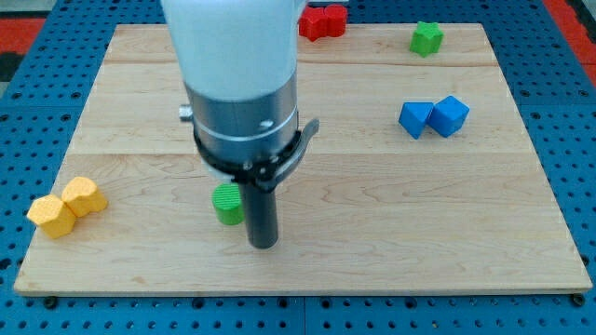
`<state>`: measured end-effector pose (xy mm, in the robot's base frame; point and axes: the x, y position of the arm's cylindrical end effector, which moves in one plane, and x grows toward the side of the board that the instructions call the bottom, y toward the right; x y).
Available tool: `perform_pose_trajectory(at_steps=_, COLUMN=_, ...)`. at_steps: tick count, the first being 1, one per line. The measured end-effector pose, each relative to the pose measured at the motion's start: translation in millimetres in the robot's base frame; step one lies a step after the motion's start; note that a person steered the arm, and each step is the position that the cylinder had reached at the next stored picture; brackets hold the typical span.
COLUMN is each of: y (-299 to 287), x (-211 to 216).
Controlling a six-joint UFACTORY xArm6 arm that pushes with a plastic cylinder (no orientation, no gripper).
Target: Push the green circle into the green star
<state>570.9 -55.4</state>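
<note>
The wooden board lies on a blue pegboard surface, and the arm's white and grey body comes down over its left-centre part, ending in the dark rod. My tip rests on the board in the near half, just to the right of the green circle; the rod appears to touch the circle's right side, though from this angle I cannot be sure whether there is a thin gap between them. The arm has no hand or gripper to open or close, only this plain rod, so nothing is being gripped. The green circle stands upright as a short cylinder, just left of the middle of the board. The green star sits at the far edge on the right, well apart from the circle, with most of the board between them. Two blue blocks touch each other on the right side, nearer than the star; their exact shapes are hard to make out. A red block lies at the far edge, partly hidden behind the arm's body. Two yellow blocks sit together at the near left edge, touching one another.
</note>
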Motion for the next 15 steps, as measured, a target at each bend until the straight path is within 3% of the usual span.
perform_pose_trajectory(at_steps=1, y=-74.3, x=-24.4)
perform_pose_trajectory(at_steps=2, y=-20.2, x=-58.0)
perform_pose_trajectory(at_steps=3, y=2.3, x=-9.8)
perform_pose_trajectory(at_steps=4, y=50.5, x=-5.7)
perform_pose_trajectory(at_steps=6, y=14.6, x=-82.5)
perform_pose_trajectory(at_steps=9, y=-77.0, x=-152.7)
perform_pose_trajectory(at_steps=10, y=-73.5, x=-181.2)
perform_pose_trajectory(at_steps=12, y=50.3, x=-202.5)
perform_pose_trajectory(at_steps=13, y=85.7, x=-214.3)
perform_pose_trajectory(at_steps=15, y=94.2, x=-257.0)
